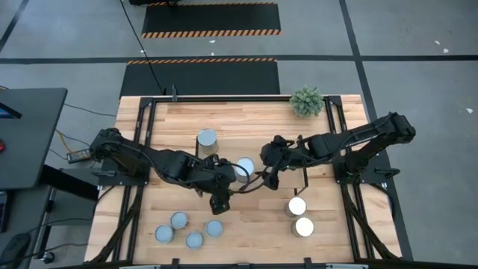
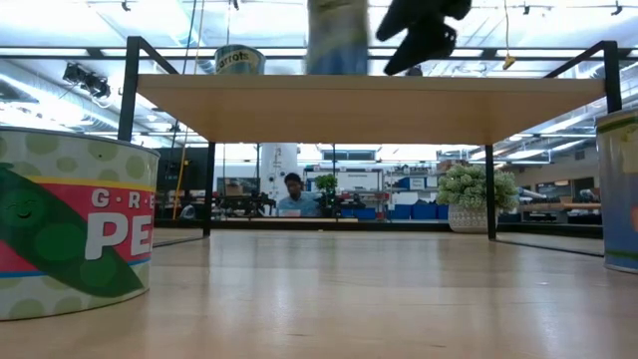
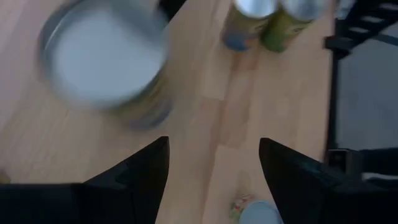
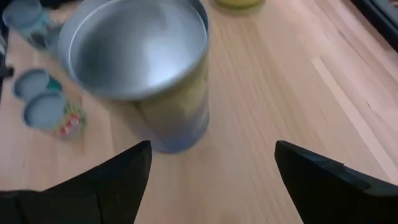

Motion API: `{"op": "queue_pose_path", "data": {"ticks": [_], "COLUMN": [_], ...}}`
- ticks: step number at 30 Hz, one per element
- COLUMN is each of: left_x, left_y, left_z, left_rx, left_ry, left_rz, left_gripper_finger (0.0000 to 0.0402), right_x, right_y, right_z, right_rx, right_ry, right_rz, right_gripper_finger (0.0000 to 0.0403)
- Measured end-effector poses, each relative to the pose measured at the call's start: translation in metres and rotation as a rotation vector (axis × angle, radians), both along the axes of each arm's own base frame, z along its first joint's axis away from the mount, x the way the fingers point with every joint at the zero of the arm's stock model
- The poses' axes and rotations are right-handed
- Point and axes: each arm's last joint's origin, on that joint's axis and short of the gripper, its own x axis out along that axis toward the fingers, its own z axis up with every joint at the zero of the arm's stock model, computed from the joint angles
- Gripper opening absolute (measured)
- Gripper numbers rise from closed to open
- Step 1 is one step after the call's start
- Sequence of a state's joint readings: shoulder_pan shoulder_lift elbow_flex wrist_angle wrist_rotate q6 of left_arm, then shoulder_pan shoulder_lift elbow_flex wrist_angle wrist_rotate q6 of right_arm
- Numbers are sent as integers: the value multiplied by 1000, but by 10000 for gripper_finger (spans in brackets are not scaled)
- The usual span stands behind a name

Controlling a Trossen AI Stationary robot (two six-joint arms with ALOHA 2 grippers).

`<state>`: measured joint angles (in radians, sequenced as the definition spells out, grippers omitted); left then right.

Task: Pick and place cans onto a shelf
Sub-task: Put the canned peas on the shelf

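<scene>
The shelf (image 1: 239, 119) stands across the table's middle. Two wide cans stand upright on its board: one (image 1: 207, 139) toward the far side and a white-topped one (image 1: 244, 167) near its front edge. My right gripper (image 1: 264, 178) hovers open just right of the white-topped can (image 4: 140, 68), which lies ahead of its fingers, not between them. My left gripper (image 1: 218, 202) hangs open left of and nearer than that can (image 3: 102, 59), with only wood and a small can down on the table showing between its fingers. Two more wide cans (image 1: 300, 217) stand on the table at the near right.
Several small blue-grey-topped cans (image 1: 187, 230) stand in a cluster at the table's near left. A small green plant (image 1: 307, 101) sits at the far right. In the low view, a can with a green pea label (image 2: 70, 229) stands close at the left.
</scene>
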<state>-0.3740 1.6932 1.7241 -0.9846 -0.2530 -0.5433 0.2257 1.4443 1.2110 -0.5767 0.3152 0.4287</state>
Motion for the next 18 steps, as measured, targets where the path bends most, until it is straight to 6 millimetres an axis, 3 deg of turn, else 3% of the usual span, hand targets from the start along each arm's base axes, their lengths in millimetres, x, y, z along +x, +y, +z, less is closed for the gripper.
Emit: {"op": "queue_pose_path", "data": {"ticks": [6, 12, 18], "left_x": [0, 3, 2], "left_y": [0, 1, 3], "left_z": [5, 8, 20], "left_rx": [45, 55, 54], "left_ry": [-40, -68, -93], "left_rz": [-77, -83, -74], "left_gripper_finger": [254, 254, 254], "right_x": [10, -13, -28], "right_y": [-4, -1, 0], "right_z": [-2, 1, 8], "right_rx": [43, 13, -21], "right_ry": [-27, 172, 216], "right_rz": [25, 53, 56], "right_gripper_finger": [348, 348, 348]}}
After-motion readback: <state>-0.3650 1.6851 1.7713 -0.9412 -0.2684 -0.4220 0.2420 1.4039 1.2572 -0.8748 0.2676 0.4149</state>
